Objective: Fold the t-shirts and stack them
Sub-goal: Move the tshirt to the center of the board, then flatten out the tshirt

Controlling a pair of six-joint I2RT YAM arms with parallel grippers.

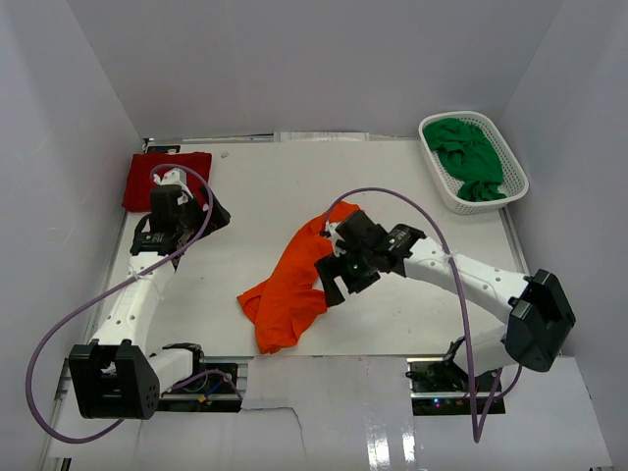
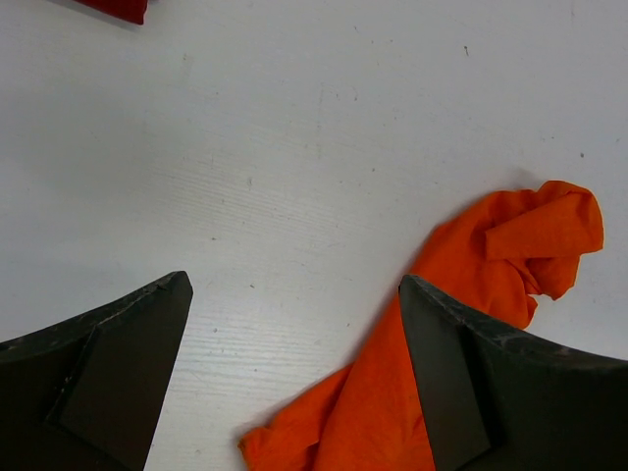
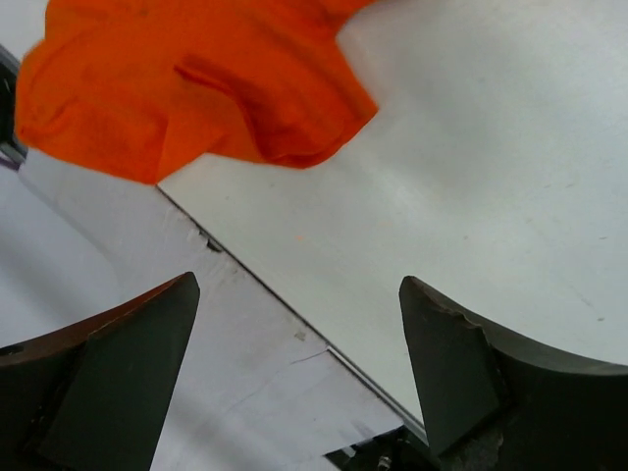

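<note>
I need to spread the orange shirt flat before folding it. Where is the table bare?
The widest bare stretch is the table's far middle, between the dark red shirt and the basket. A smaller patch lies between the left arm and the orange shirt. The centre is crowded by that shirt and the right arm.

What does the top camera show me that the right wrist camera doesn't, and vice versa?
Only top: the green t-shirt in the white basket, and the folded dark red t-shirt far left. Only right wrist: a close look at the right claw, open with nothing between its fingers. Both: the crumpled orange t-shirt.
</note>
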